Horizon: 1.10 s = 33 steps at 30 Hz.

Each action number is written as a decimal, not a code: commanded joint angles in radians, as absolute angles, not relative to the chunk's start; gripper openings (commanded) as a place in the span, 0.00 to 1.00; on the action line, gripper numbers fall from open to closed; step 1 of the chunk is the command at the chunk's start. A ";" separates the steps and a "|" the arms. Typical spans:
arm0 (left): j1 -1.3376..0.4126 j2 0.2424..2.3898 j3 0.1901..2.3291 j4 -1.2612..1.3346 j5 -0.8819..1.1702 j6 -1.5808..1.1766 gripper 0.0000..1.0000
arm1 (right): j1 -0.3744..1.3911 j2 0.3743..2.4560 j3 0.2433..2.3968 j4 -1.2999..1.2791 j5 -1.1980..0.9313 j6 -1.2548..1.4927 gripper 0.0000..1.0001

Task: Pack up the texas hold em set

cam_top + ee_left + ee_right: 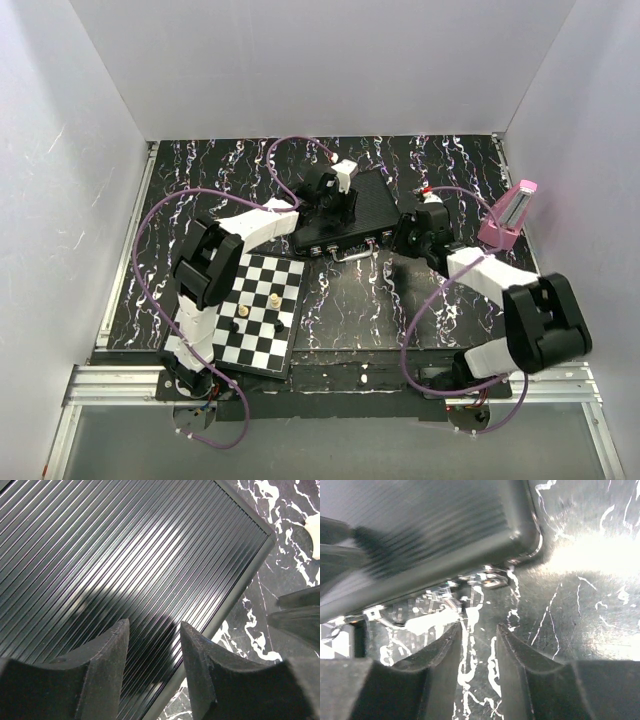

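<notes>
The set's black ribbed briefcase (375, 205) lies closed at the middle back of the table, silver latches and handle on its near edge. My left gripper (335, 208) hovers over the lid. In the left wrist view the ribbed lid (125, 555) fills the frame, and the left gripper (154, 630) stands open near the lid's edge with nothing between its fingers. My right gripper (404, 238) is beside the case's near right corner. In the right wrist view the right gripper (478, 630) is open over bare table, just short of a silver latch (490, 581). No chips, cards or dice show.
A black-and-white chessboard (258, 310) with a few pieces lies at the front left, partly under the left arm. A pink metronome (508, 215) stands at the right by the wall. A small pale piece (365, 378) rests on the near edge. White walls enclose three sides.
</notes>
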<state>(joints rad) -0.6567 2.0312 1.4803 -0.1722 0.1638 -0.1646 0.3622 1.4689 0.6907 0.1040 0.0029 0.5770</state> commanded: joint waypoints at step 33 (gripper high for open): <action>-0.667 1.551 1.209 -0.454 0.179 -0.265 0.56 | 0.333 1.953 1.468 -0.523 -0.074 0.310 0.25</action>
